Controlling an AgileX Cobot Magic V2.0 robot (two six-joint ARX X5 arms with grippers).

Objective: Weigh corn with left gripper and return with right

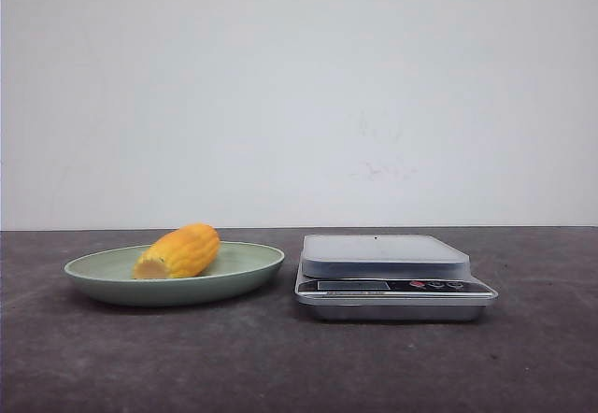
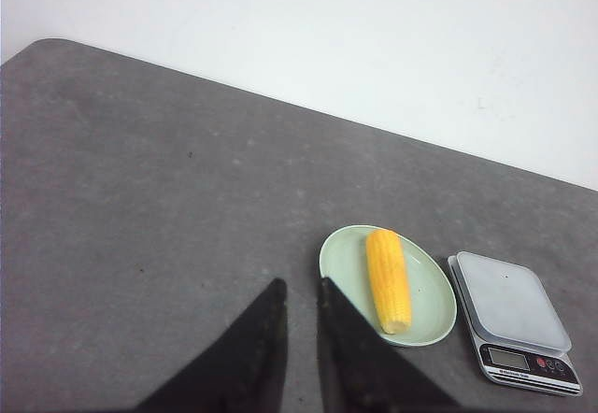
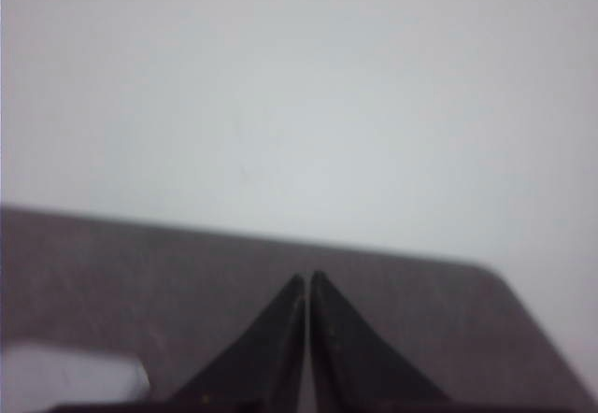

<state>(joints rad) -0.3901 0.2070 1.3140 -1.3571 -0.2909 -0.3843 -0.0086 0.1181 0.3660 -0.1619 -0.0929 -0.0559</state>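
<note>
Left gripper [image 2: 301, 287] jaws open a narrow gap, empty; right gripper [image 3: 307, 277] jaws pressed together, empty. Corn [image 1: 178, 251] lies on the green plate [image 1: 245, 273] beside the scale [image 1: 392, 287]; front view shows no arms.

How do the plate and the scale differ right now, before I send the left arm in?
The plate is round, pale green and shallow; the scale is rectangular, grey and silver, with a flat raised platform. The plate holds the corn, lying on its side; the scale's platform is bare. The scale has a display and buttons on its front; the plate is plain. Both sit on the dark table, side by side, plate to the left.
</note>
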